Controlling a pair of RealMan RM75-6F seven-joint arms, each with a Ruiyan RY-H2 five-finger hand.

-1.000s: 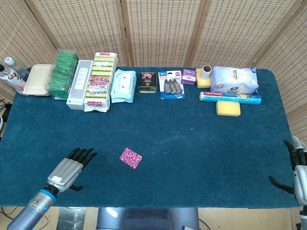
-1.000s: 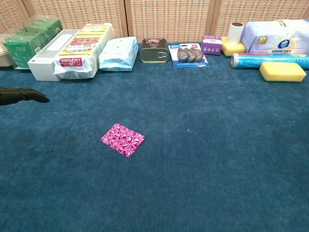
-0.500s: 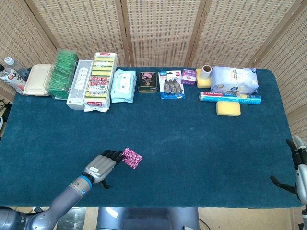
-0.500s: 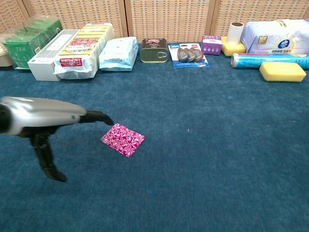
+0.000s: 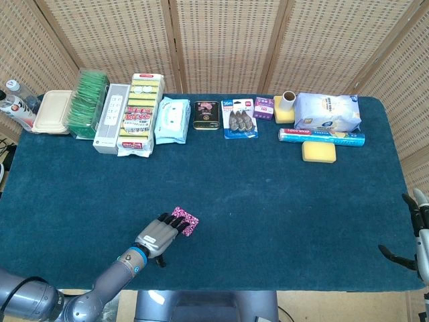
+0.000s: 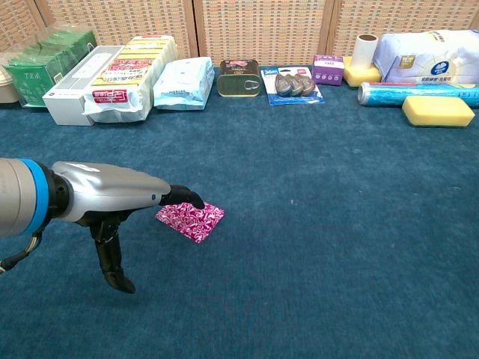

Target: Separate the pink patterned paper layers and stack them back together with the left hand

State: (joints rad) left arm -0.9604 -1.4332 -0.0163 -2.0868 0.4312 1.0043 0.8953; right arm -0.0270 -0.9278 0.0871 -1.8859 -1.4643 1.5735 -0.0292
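Note:
The pink patterned paper (image 5: 187,219) (image 6: 196,219) lies flat on the blue cloth near the table's front, left of centre. My left hand (image 5: 159,235) (image 6: 112,196) reaches over it with fingers stretched out, and the fingertips (image 6: 188,197) cover the paper's near-left edge. The thumb hangs down clear of the paper, and nothing is pinched. Only the edge of my right hand (image 5: 417,231) shows at the far right of the head view, fingers apart, holding nothing.
Along the back edge stand a green tea box (image 5: 88,102), a white box (image 5: 110,117), sponge packs (image 5: 139,112), wipes (image 5: 171,119), a tin (image 5: 206,115), a blue clip pack (image 5: 239,117), a foil roll (image 5: 322,137) and a yellow sponge (image 5: 318,152).
My left hand has swept right and down from the table's front left until its fingertips lie over the pink paper's edge. The paper and my right hand have stayed put.

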